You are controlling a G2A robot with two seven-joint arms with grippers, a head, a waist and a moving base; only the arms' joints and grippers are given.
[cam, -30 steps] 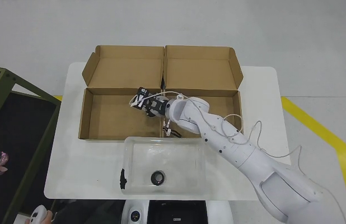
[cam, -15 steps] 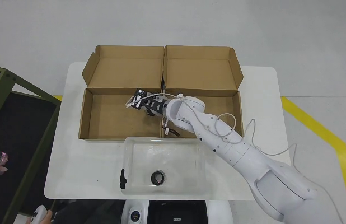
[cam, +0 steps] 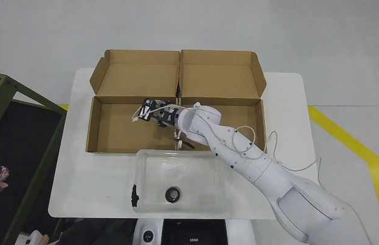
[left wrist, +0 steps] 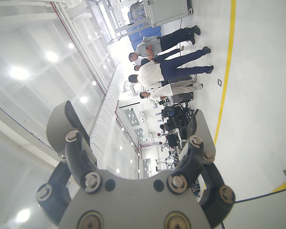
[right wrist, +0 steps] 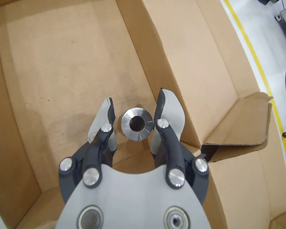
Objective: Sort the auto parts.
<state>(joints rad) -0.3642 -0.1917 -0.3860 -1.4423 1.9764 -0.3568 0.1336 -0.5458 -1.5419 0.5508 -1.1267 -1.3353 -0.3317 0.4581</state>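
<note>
My right gripper (right wrist: 135, 95) hangs low inside the left cardboard box (right wrist: 62, 48), near the wall it shares with the right box. It is open. A short metal bushing (right wrist: 137, 125) with a round bore stands on end between its fingers, with a narrow gap on one side. From above, the right gripper (cam: 151, 109) sits over the back right part of the left box (cam: 116, 131). A dark ring-shaped part (cam: 172, 194) lies in the clear plastic bin (cam: 177, 154). My left gripper (left wrist: 132, 110) is open with nothing in it and points out at the room.
The right cardboard box (cam: 241, 116) adjoins the left one, and both have their lids folded open at the back. The clear bin stands in front of them at the table's near edge, with a small black item (cam: 134, 197) at its left rim. White table (cam: 79, 171) lies bare to the left.
The right gripper has shifted only very slightly, staying within the left box.
</note>
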